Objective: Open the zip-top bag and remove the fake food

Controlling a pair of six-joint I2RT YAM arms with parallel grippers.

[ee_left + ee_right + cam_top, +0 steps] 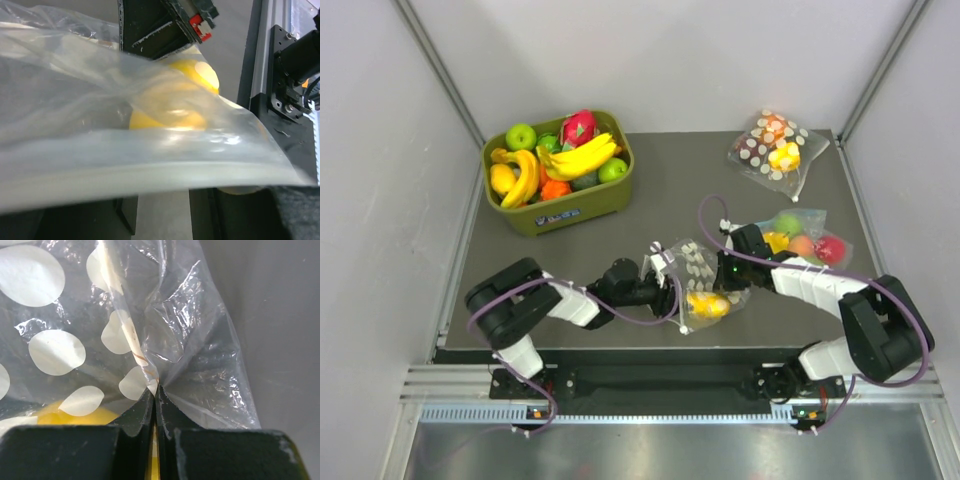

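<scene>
While the right end effector (155, 399) is pressed shut on a fold of the zip-top bag (697, 268), this bag sits between the two arms, near the front middle of the surface (660, 195). Yellow fake food (708, 305) is inside it, at the near end. The left end effector (665, 278) reaches in through the bag's open mouth; whether it grips anything I cannot tell, because plastic covers its camera. A green box (605, 205) of fruit stands far left.
</scene>
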